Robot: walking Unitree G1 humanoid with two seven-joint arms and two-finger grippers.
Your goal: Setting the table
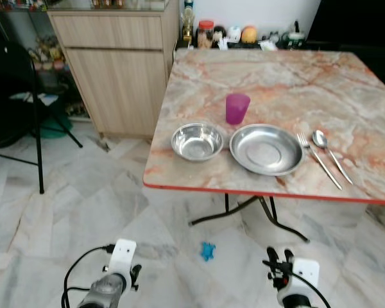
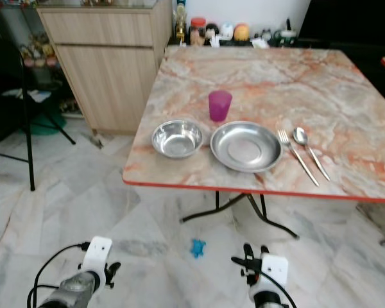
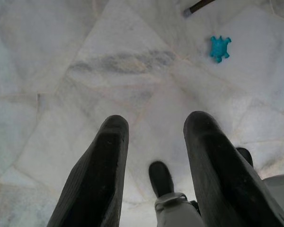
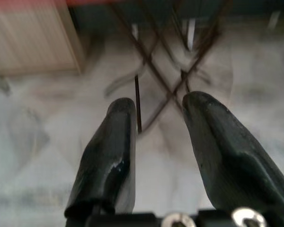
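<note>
The place setting lies along the near edge of the square marble-patterned desk with the red rim [image 1: 179,185]. A shallow round steel plate [image 1: 265,149] sits in the middle, a smaller round steel bowl [image 1: 197,141] just beside it on the robot's left, and a translucent purple plastic cup [image 1: 237,108] upright behind the gap between them. A steel fork [image 1: 318,160] and a steel spoon [image 1: 330,154] lie side by side to the right of the plate, apart from it.

Risk assessment: bowl, plate and cutlery all rest near the front rim, so a tool arriving low over that edge could knock them off. The cup is light and would probably tip under a sideways brush. The blue toy turtle [image 1: 208,250] on the floor lies in the path to the desk and could upset a step.

Both arms hang low, well clear of the desk. The left tool [image 3: 154,161] points at the floor, fingers spread with nothing between them. The right tool [image 4: 156,142] is likewise parted and empty; its view is blurred, and seems to show the desk's crossed black legs.

Room: pale marble-tile floor [image 1: 83,212], a light wooden cabinet [image 1: 122,64] at the desk's far left corner, a black folding chair [image 1: 13,102] further left, and jars and small items [image 1: 231,33] past the far edge.
</note>
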